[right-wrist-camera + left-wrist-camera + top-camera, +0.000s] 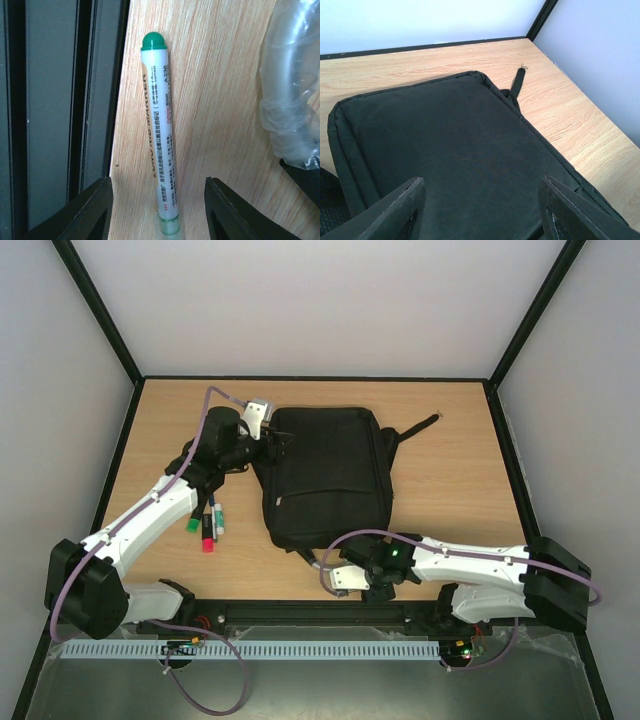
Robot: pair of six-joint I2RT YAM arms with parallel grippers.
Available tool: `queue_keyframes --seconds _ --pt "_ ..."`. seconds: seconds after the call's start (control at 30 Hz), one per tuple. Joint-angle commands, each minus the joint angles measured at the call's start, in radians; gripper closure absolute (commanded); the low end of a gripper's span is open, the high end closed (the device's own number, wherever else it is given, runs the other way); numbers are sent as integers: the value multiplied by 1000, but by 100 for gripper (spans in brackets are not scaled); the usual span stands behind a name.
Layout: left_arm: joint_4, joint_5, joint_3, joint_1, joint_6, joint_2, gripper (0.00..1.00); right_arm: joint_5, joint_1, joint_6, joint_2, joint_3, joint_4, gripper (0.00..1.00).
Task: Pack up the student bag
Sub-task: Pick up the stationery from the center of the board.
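Holds left jaws open over the black bag (325, 475), flat at centre frame on the table (450, 490). Sets right jaws open either side of a green-capped marker (161, 135), lower centre, not touching it.

Robot's left arm (150, 512) reaches forward and inward, elbow low, left hand (275, 443) at its far end with fingers (395, 212) spread wide. Its right arm (470, 562) lies low, folded leftward along the near edge. The right hand (345, 580) points down, fingers (92, 212) apart.
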Motion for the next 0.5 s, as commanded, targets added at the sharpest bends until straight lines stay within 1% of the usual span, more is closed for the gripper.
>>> queue_keyframes --seconds 0.0,0.2,0.27,0.4,0.47 --pt "-4 18 5 3 6 -7 36 12 9 16 35 -12 17 53" --pt "-2 21 3 2 6 -12 36 30 10 20 61 -18 34 73" --pt "-2 22 3 3 6 -12 36 37 9 23 73 -19 35 76" --pt "-5 21 3 2 5 -12 36 42 9 26 79 -20 42 77" --pt "-5 22 3 3 4 -11 36 45 8 29 82 -19 42 83"
